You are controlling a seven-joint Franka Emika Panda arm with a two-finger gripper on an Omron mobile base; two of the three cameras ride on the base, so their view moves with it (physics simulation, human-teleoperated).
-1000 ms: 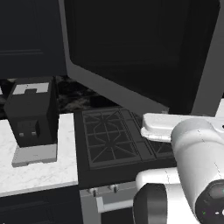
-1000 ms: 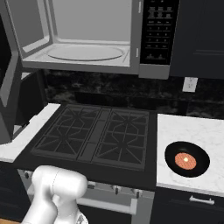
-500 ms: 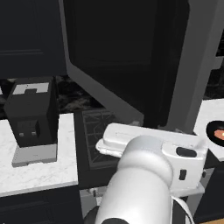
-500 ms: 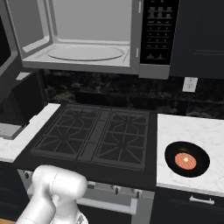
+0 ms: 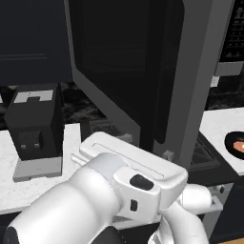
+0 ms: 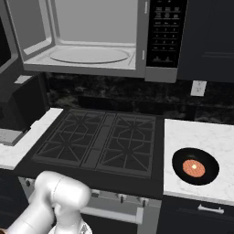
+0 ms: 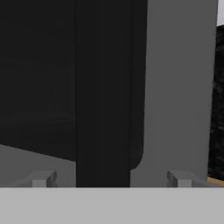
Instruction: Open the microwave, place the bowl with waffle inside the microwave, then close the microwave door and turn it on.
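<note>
- The microwave [image 6: 96, 39] hangs above the stove [image 6: 98, 144], its door [image 5: 143, 71] swung out leftward.
- The bowl with waffle [image 6: 195, 166] sits on the counter [image 6: 201, 137] right of the stove (coffee machine [image 5: 33, 126] left).

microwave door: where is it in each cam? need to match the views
Left base view: the microwave door swung open, filling the upper middle, dark glass with grey frame on its right.
Right base view: a sliver of the door at the upper left edge, beside the open cavity.
Hand view: door close up, its dark vertical handle centred between the open tool's fingertips.
Shared landmark: the black coffee machine on the left counter.
</note>
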